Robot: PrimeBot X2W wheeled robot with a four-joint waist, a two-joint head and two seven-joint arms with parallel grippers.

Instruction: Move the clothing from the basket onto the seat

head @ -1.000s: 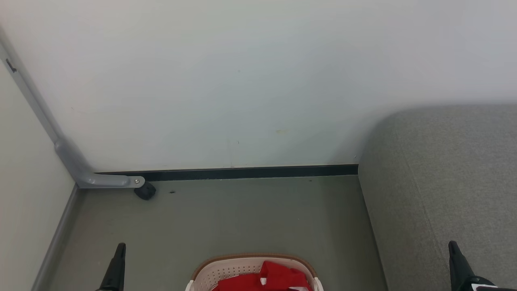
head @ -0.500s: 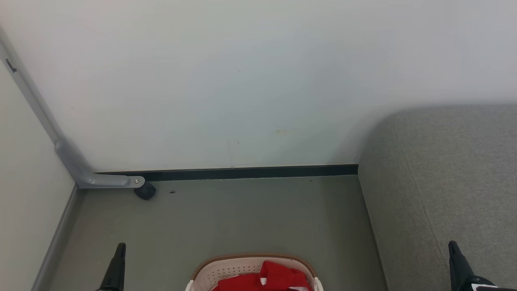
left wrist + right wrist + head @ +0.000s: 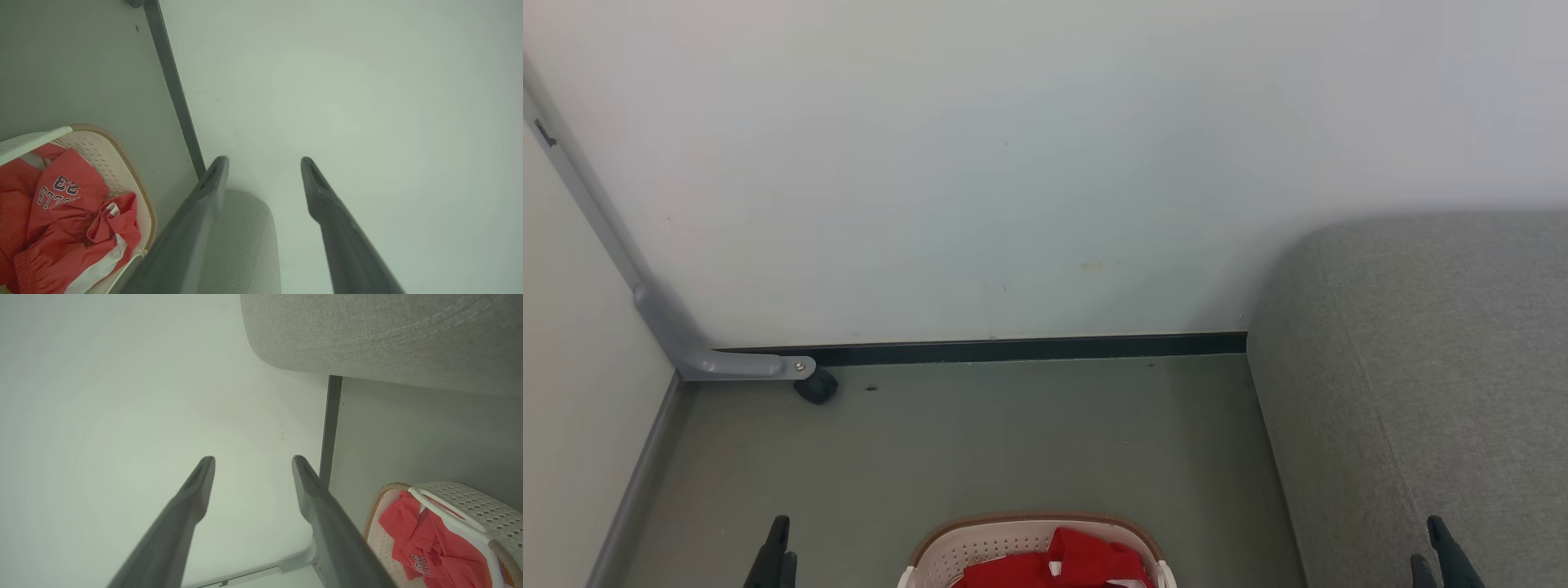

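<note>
**laundry_noob:** Both arms sit low, one on each side of the basket. The left pincer (image 3: 264,162) has its fingers spread with nothing between them, and so does the right pincer (image 3: 253,459). Which one goes in first?

**gripguy:** Looks to me like this is the very first reach, nothing's been picked yet. The clothing (image 3: 1086,562) is all in the basket (image 3: 1029,519), a crumpled red heap. The numbered jersey (image 3: 61,190) lies on top and there's a bunched piece with white trim (image 3: 110,228) close to the rim. The basket's on the floor (image 3: 1013,433), between the two arms, and the seat (image 3: 1421,367) is near it on the robot's right.

**laundry_noob:** So right arm, since that's the sofa side?

**gripguy:** That'd be my pick, shorter carry.
- Come down from above with the fingers wide.
- Aim for a raised fold in the heap rather than a flat patch.
- Keep off the white side handle (image 3: 36,140).
- That thin sports fabric looks floppy and will probably trail. Lift until it clears the brown rim before swinging across, or the basket could drag or tip.
- Let go well onto the grey cushion, not on its rounded edge, where I'd expect it to slide off.

Beyond all that it's just the dark skirting (image 3: 1013,349) and the pale wall (image 3: 1013,163), well behind the basket.
</note>
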